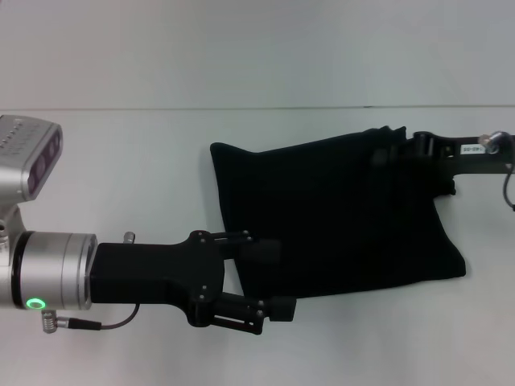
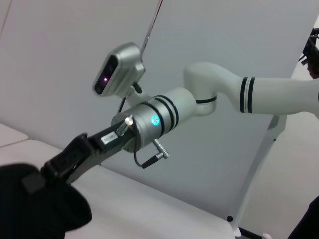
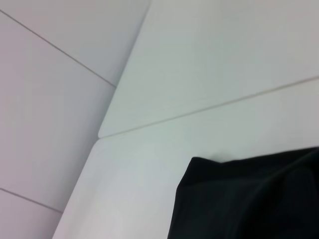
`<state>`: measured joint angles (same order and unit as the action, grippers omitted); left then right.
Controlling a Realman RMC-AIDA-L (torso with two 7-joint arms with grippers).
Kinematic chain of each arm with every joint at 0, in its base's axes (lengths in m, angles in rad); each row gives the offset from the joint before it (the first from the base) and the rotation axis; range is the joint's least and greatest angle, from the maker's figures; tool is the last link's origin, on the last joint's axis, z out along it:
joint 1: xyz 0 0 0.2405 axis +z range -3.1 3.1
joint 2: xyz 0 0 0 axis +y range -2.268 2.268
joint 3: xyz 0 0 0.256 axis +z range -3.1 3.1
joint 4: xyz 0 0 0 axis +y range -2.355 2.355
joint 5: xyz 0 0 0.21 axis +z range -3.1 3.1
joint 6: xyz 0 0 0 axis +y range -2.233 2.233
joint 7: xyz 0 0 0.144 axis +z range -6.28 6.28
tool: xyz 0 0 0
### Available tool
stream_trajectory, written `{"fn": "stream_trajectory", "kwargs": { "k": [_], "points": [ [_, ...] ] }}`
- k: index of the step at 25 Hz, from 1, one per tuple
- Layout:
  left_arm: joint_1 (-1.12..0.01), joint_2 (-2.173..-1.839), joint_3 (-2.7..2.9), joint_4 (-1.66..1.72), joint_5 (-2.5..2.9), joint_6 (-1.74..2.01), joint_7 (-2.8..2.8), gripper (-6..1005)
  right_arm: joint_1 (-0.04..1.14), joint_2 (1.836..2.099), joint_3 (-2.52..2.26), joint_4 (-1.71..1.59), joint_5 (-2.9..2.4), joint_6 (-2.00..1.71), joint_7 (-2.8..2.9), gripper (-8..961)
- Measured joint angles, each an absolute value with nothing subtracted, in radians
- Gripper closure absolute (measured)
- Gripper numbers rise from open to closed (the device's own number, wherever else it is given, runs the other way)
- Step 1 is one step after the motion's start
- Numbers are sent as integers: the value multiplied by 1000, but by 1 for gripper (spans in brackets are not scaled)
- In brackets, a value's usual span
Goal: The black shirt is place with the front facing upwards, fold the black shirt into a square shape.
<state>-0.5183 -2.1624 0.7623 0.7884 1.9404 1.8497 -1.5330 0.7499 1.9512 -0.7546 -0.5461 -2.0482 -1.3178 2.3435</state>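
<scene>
The broad white table (image 1: 121,161) is carrying everything, a thin seam running across its far part. The large plain black cloth shirt (image 1: 338,217) is lying on it right of centre, folded into a rough four-sided bundle with no lettering showing.

The left gripper (image 1: 269,277), black and rigid on a silver wrist, is reaching in from the left at the bundle's near-left corner; its jaws are standing apart, the upper finger (image 1: 259,251) overlapping the cloth edge and the lower one held above bare table.

The right gripper (image 1: 414,149) is meeting the far-right corner, where the cloth is bunching up; it is gripping the cloth.
</scene>
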Motion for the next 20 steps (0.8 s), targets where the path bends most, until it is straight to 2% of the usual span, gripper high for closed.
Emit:
{"fn": "stream_trajectory", "kwargs": {
  "k": [8,20],
  "points": [
    [-521,-2161,762,788,1940,1846,-1542,50,685,1942,-746,-526,-2062,-1228,2294,855],
    [-517,-2161,762,775,1946,1840,-1551,50,668,1949,-741,-524,-2062,-1198,2276,835]
  ]
}}
